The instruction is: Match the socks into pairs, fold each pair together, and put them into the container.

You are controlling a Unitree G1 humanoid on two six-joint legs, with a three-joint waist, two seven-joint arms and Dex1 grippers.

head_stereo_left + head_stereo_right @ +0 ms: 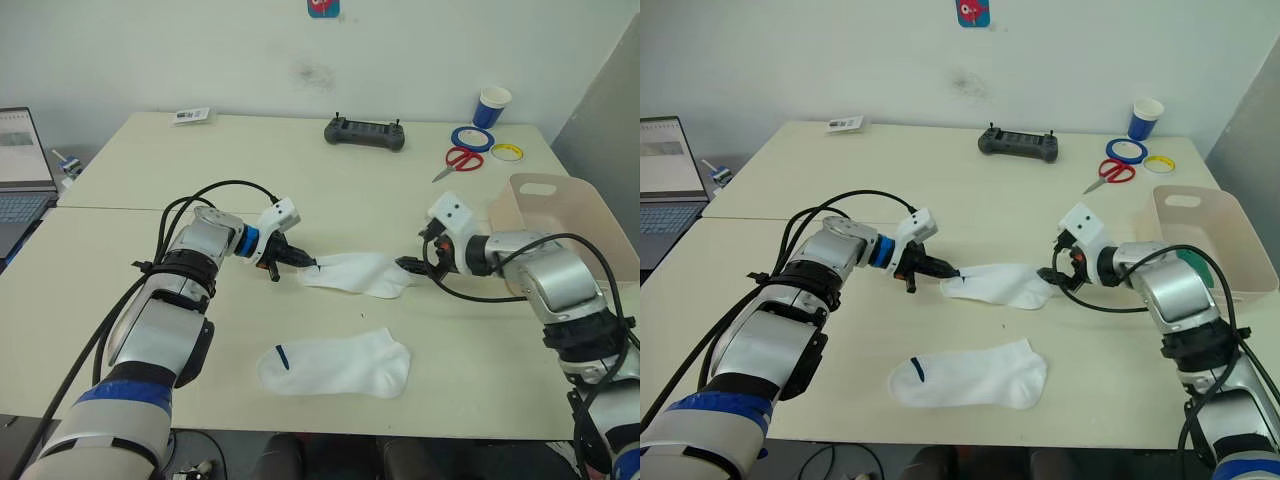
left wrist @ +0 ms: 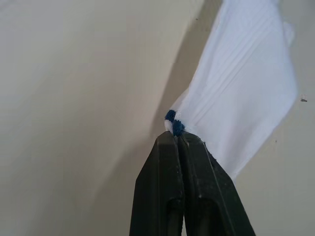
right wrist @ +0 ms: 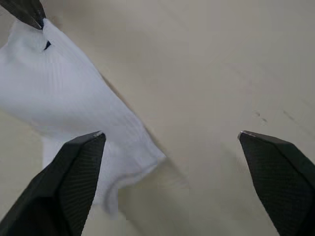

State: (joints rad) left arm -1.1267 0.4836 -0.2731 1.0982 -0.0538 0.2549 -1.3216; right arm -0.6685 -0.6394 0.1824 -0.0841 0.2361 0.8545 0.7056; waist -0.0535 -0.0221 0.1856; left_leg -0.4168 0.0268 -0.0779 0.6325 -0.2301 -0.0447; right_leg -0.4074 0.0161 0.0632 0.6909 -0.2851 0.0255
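Socks first: two white ones are out on the table (image 1: 330,215), and nothing on show is paired or folded yet. Biggest thing in play is the beige container (image 1: 600,225) at the right edge of the frame; a dark green patch peeks out inside it in the right eye view, but whether that is a sock I cannot tell. Far side of the table, upper right: scissors (image 1: 460,160), tape rolls and a blue cup (image 1: 492,106), none of them part of this job.

Now the socks. One white sock (image 1: 335,365) lies flat at lower centre, untouched. The other white sock (image 1: 358,273) sits mid-frame, stretched between the two arms. Left tool (image 1: 303,260) is pressed together, pinching that sock's toe right at the dark blue mark. Right tool (image 1: 408,266) is spread wide at the cuff end, gripping nothing.

My read: this white pair needs matching, folding and dropping in the container.
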